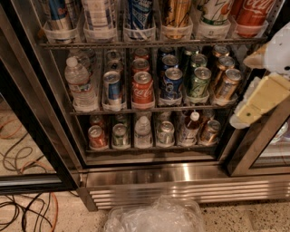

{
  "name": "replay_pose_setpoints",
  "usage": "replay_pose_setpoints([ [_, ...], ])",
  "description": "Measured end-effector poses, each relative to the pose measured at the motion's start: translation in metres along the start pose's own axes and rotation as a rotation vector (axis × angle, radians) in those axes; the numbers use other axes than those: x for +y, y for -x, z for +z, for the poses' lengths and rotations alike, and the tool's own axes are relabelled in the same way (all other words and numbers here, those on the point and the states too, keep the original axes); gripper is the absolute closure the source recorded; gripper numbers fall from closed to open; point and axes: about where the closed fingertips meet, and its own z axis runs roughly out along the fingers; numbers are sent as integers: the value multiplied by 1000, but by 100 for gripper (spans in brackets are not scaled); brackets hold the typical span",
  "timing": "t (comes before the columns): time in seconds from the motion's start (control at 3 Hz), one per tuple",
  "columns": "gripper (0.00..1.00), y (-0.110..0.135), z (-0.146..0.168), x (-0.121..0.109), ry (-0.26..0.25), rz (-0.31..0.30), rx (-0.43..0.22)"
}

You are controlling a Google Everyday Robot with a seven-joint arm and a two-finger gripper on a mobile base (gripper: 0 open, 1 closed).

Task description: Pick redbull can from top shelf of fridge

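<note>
The fridge point(181, 179) stands open in front of me, with black frames and a steel grilled base. Its top shelf point(154, 44) is a grey wire rack at the top of the view, carrying tall cans in translucent white cups. The redbull can point(59, 12), slim, blue and silver with a red mark, stands in the leftmost cup; its lid is cut off by the frame's top edge. My gripper point(258, 102), white and cream, hangs at the right edge in front of the right door frame, far right of the can and below the top shelf.
A wider blue-and-white tall can point(138, 13), a gold can point(176, 12) and a red Coca-Cola can point(253, 12) share the top shelf. Lower racks hold short cans and water bottles point(79, 86). A crumpled plastic bag point(154, 216) lies on the floor; cables point(27, 213) lie at left.
</note>
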Motion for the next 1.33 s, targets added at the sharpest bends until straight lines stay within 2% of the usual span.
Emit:
replay_pose_setpoints([
  [0.33,0,25,16,0,42,124,-199],
  [0.67,0,72,21,16,142,195,-425],
  [1.0,0,71,22,16,141,194,-423],
  [1.33,0,89,42,28,143,187,-335],
])
